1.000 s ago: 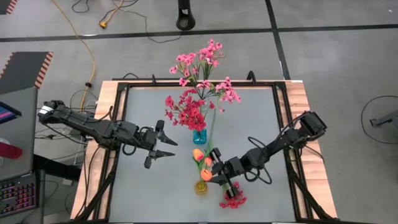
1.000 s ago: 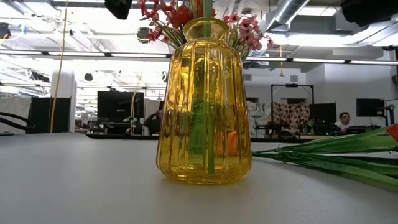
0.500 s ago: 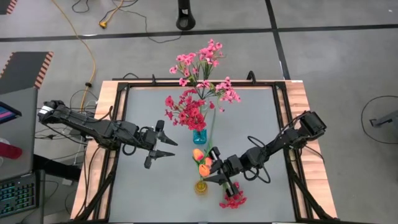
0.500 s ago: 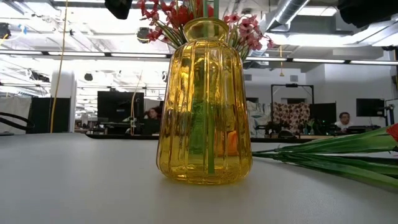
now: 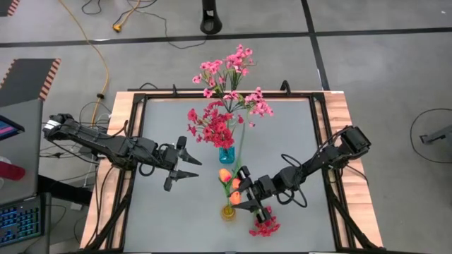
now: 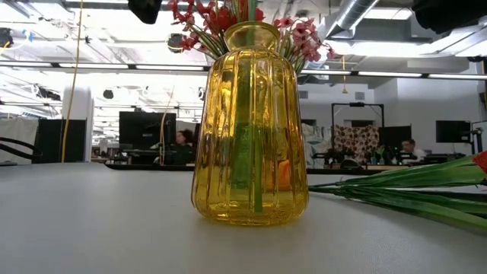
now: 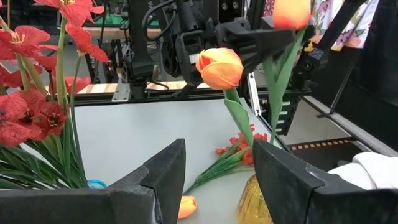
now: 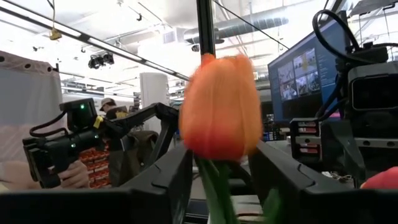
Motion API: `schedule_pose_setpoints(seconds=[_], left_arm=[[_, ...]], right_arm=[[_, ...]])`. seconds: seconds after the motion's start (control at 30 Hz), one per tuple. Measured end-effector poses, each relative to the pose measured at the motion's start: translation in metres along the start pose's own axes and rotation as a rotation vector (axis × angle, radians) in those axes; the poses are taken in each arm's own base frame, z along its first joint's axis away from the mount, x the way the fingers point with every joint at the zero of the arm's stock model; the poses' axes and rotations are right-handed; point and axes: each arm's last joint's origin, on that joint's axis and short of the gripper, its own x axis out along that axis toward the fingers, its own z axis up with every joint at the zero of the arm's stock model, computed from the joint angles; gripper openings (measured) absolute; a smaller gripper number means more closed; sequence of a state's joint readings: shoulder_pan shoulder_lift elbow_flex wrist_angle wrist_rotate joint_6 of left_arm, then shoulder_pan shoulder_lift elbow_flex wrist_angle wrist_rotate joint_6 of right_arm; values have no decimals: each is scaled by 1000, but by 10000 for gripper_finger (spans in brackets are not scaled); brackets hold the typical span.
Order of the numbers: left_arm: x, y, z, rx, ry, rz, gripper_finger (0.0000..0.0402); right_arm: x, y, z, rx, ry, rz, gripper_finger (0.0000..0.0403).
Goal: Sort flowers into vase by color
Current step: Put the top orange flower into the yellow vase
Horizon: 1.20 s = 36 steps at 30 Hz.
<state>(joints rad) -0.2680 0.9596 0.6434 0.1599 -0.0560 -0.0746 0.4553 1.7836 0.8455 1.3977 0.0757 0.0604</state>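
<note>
- Writing that can be read is nowhere on the vases, arms or table; the monitor beyond the right gripper's fingers shows only small unreadable panels.
- Right gripper hangs just above the ribbed yellow glass vase, its fingers spread on either side of an orange tulip-like bud on a green stem; whether they touch the stem cannot be told.
- One more orange bud stands up from the yellow vase, just beside this gripper.
- A small red-blossomed spray lies flat on the table, right behind the right gripper, towards the near edge.
- Left gripper waits with jaws released and empty, well apart from the yellow vase, level with the slim blue glass vase.
- The blue vase holds red blossoms and pink sprays that lean towards the far edge.
- The surface is a plain grey tabletop in a black frame with wooden side strips.
- Around it lies a grey concrete floor with a yellow cable; the low view shows an open office with ceiling ducts, screens and seated people.
</note>
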Motion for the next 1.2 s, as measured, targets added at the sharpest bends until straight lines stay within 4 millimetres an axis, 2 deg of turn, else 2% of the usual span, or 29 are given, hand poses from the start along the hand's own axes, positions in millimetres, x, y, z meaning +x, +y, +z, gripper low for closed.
schedule_pose_setpoints(seconds=[0.27,0.53,0.8,1.2], left_arm=[[0,0,-4,2,39,3,174],[0,0,-4,2,39,5,174],[0,0,-4,2,39,5,174],[0,0,-4,2,39,7,174]], right_arm=[[0,0,0,-7,28,-1,185],[-6,-2,11,41,365,-43,185],[-20,-2,26,23,575,-66,185],[-39,-2,47,10,734,-81,185]])
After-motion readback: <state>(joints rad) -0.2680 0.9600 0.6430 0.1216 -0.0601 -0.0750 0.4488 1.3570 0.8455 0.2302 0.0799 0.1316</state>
